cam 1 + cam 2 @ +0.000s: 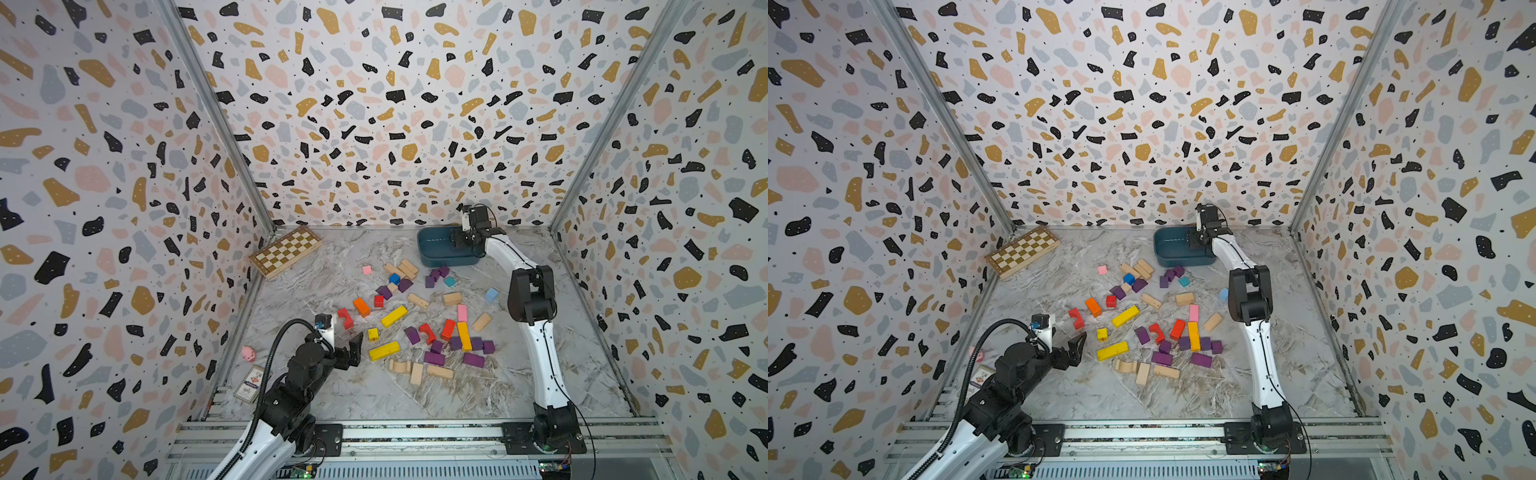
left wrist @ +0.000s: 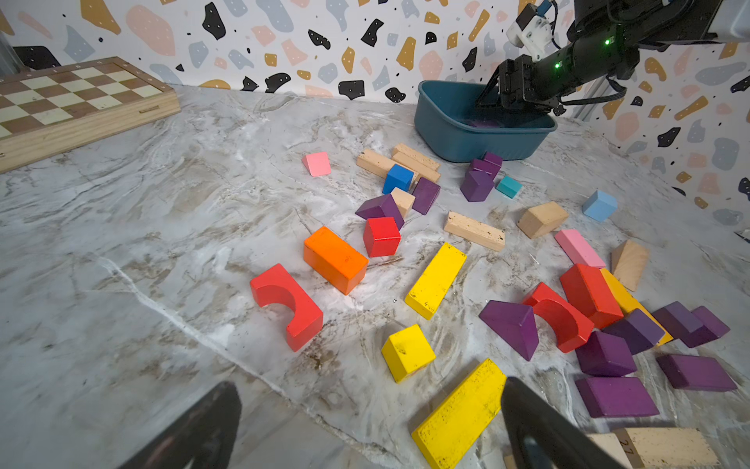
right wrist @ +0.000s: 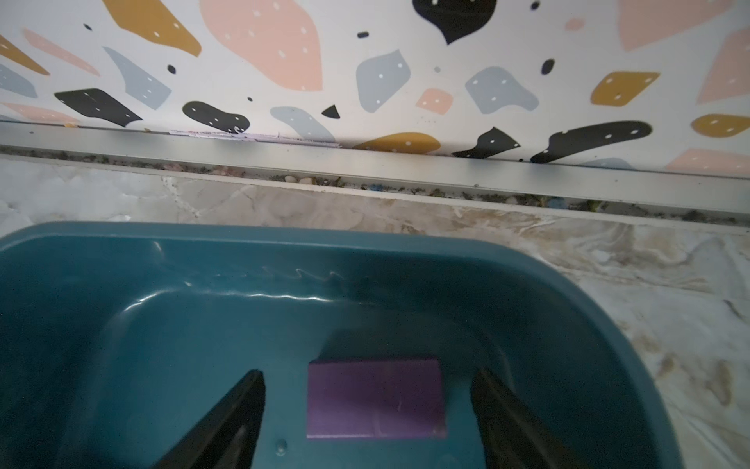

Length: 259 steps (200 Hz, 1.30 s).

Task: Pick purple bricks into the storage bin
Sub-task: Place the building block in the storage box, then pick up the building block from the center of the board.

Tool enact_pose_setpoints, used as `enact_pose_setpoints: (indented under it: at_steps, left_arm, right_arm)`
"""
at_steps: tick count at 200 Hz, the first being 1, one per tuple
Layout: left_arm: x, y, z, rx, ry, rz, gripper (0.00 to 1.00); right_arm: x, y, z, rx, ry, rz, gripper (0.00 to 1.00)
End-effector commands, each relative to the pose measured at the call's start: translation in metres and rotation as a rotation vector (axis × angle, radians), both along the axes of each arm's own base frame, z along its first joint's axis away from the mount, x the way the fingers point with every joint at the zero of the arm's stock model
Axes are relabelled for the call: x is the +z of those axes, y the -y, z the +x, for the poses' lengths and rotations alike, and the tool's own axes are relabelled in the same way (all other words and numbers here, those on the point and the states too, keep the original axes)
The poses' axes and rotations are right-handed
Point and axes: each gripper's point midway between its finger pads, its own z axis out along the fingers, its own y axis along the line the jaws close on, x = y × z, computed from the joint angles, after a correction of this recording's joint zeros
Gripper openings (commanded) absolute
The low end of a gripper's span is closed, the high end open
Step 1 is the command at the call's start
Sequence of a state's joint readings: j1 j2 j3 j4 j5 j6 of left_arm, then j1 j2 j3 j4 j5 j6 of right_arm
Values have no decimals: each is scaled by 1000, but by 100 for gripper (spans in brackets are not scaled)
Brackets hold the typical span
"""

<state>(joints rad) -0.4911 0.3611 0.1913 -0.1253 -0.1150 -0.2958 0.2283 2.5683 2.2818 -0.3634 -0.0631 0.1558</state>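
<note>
The dark teal storage bin (image 1: pixel 432 251) (image 1: pixel 1167 251) stands at the back of the table, against the wall. My right gripper (image 1: pixel 466 239) (image 3: pixel 368 373) hangs open inside it. One purple brick (image 3: pixel 375 398) lies flat on the bin floor between the two fingers, touching neither. More purple bricks lie loose on the table: a small cluster just in front of the bin (image 1: pixel 436 276) (image 2: pixel 479 182), and several near the middle front (image 1: pixel 434 357) (image 2: pixel 617 396). My left gripper (image 1: pixel 353 351) (image 2: pixel 369 383) is open and empty, low over the table at the front left beside a yellow bar (image 2: pixel 458 414).
A wooden chessboard (image 1: pixel 286 250) lies at the back left. Red, orange, yellow, pink, blue and plain wood blocks are mixed among the purple ones, among them a red arch (image 2: pixel 288 304). A pink toy (image 1: pixel 248 353) and a card box (image 1: pixel 251 382) sit by the left wall.
</note>
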Motion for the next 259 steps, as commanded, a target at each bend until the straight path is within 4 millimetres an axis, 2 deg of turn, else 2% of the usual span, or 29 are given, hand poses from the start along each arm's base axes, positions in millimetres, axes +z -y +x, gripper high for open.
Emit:
enact_pose_setpoints:
  at_steps: [1, 22, 51, 74, 94, 117, 140, 177, 217, 239, 259]
  left_arm:
    - [12, 1, 5, 3, 56, -13, 99]
    - [12, 1, 5, 4, 57, -12, 99]
    - [12, 1, 5, 4, 57, -12, 99]
    - [12, 0, 4, 5, 59, -13, 99]
    - [12, 0, 4, 6, 58, -13, 99]
    - [11, 0, 4, 7, 55, -12, 99]
    - [12, 1, 4, 4, 56, -14, 99]
    - [11, 1, 4, 2, 52, -12, 99]
    - [11, 1, 4, 3, 49, -13, 99]
    - [11, 1, 3, 2, 50, -13, 99]
    - [11, 0, 2, 2, 50, -17, 99]
  right_arm:
    - [88, -5, 1, 20, 129, 8, 91]
    - [116, -11, -6, 48, 166, -13, 97]
    - [157, -31, -30, 115, 218, -30, 100]
    - [171, -51, -60, 198, 215, -38, 100]
    - [170, -64, -91, 255, 195, -43, 100]
    - [160, -72, -127, 299, 175, -28, 100]
    - [149, -72, -161, 318, 148, 1, 100]
    - [123, -69, -199, 328, 100, 27, 99]
    - [73, -68, -213, 313, 12, 58, 95]
    - [48, -66, -209, 282, -27, 61, 92]
    - [33, -64, -202, 257, -43, 68, 89]
